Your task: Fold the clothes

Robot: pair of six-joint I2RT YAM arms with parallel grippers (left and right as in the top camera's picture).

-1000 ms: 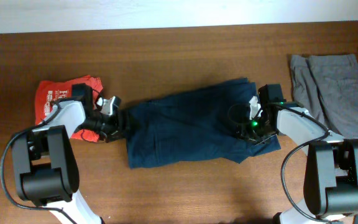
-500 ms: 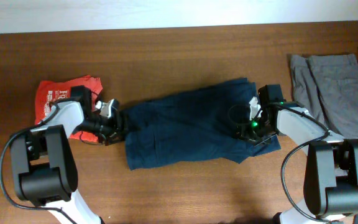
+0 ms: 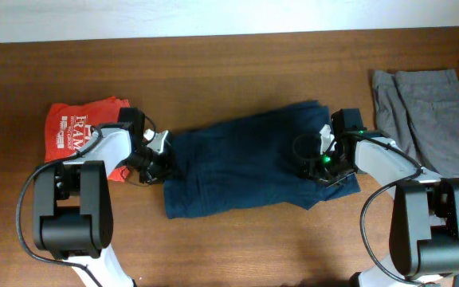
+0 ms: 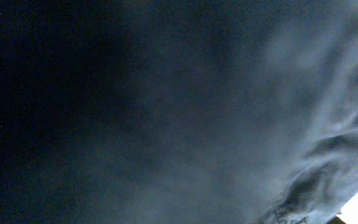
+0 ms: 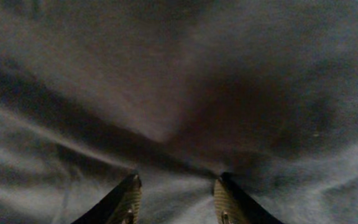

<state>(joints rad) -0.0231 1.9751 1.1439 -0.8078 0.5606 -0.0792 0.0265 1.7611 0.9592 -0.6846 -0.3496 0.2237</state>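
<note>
Partway through the pile, working on the navy piece.

I am handling the dark navy blue cloth garment (image 3: 237,159), which is lying rumpled across the middle of the brown wooden surface (image 3: 229,72). My right hand (image 3: 319,155) is resting part open on the cloth at its right end. My left hand (image 3: 156,151) is sitting at its left edge, buried in cloth, so I cannot tell its grip. The red printed shirt (image 3: 74,131) is lying folded at left, and the grey cloth garment (image 3: 429,104) is waiting unfolded at right.
</note>
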